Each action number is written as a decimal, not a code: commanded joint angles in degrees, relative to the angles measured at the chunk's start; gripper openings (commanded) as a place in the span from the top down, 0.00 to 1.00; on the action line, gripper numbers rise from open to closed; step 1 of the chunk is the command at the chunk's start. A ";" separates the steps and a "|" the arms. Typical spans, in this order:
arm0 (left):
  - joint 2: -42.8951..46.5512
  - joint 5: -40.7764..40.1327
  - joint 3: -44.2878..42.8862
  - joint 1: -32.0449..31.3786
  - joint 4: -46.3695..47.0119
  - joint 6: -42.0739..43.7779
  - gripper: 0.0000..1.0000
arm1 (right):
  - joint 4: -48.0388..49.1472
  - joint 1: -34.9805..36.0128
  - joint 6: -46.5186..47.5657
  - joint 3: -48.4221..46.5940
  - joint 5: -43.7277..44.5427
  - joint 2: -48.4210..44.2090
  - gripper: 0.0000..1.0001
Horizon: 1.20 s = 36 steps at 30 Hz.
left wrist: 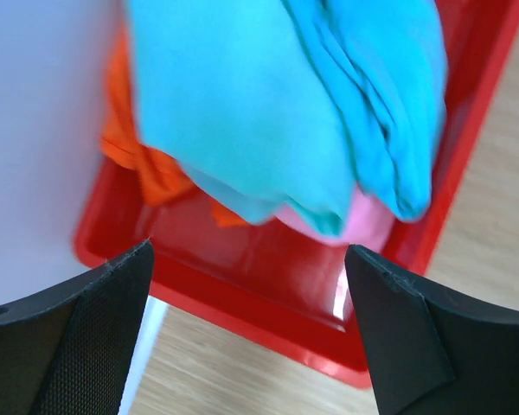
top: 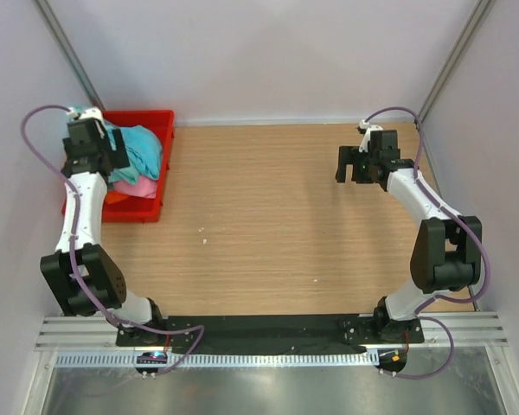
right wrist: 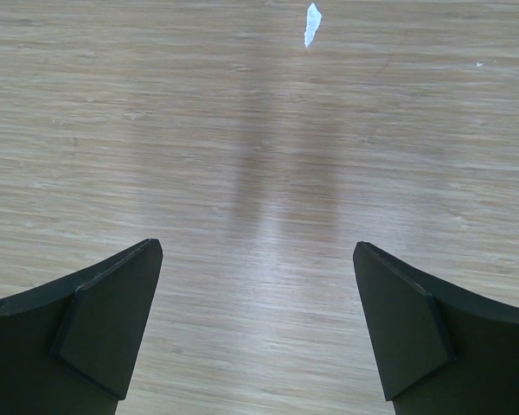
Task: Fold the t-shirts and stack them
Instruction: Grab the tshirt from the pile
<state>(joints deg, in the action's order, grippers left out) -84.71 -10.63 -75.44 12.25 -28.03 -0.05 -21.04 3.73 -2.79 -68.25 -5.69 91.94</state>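
Several t-shirts lie bunched in a red plastic bin (top: 152, 207) at the table's far left. The turquoise blue shirt (top: 143, 149) is on top, with pink (top: 131, 186) and orange (top: 114, 198) under it. In the left wrist view the turquoise shirt (left wrist: 259, 104) drapes over the pink (left wrist: 368, 223) and the orange (left wrist: 143, 160) inside the bin (left wrist: 268, 290). Mint green and grey shirts do not show clearly. My left gripper (top: 104, 156) (left wrist: 249, 252) hangs open and empty above the bin's edge. My right gripper (top: 356, 173) (right wrist: 258, 248) is open and empty above bare table at the far right.
The wooden table (top: 277, 216) has walls on three sides; the bin sits against the left wall (left wrist: 35, 130). A small white scrap (right wrist: 312, 24) lies on the wood ahead of the right gripper. Tiny specks (top: 203, 239) dot the middle.
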 commanded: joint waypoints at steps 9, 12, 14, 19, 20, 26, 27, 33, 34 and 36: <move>-15.65 5.07 -18.77 7.25 -1.49 -4.86 0.09 | 0.30 -0.12 0.77 -1.10 -5.73 -3.79 0.00; -21.44 12.55 -24.48 9.63 -4.04 -8.37 0.11 | 0.38 -0.04 0.68 -0.75 -5.56 -5.01 0.00; -23.39 12.22 -27.73 10.07 -5.10 -8.82 0.13 | 0.38 -0.12 0.85 -0.05 -5.56 -5.72 0.00; -24.46 11.25 -28.71 10.07 -4.66 -9.35 0.17 | 0.82 -0.12 1.91 1.36 -4.68 -7.47 0.00; -24.19 11.16 -28.45 10.07 -4.49 -9.52 0.19 | 1.26 -0.04 2.17 1.71 -4.50 -7.48 0.00; -21.30 12.12 -26.17 10.07 -3.87 -10.40 0.50 | 0.73 -0.12 2.00 1.10 -5.73 -6.69 0.00; -20.25 12.39 -24.60 10.16 -3.44 -10.58 0.54 | 0.73 -0.21 1.91 1.10 -5.91 -6.77 0.00; -14.88 13.01 -20.98 10.07 -1.06 -9.97 1.00 | 0.73 -0.12 2.00 1.45 -5.91 -7.30 0.00; -14.53 13.27 -20.72 10.16 -1.32 -9.79 1.00 | 0.73 -0.12 2.00 1.45 -5.99 -7.39 0.00; -13.21 14.06 -19.93 10.07 -1.32 -9.96 1.00 | 0.65 -0.12 2.08 1.54 -6.08 -7.74 0.00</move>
<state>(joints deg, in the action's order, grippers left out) -101.71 1.65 -96.14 22.41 -31.81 -10.13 -21.50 3.73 -1.37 -66.70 -10.74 86.48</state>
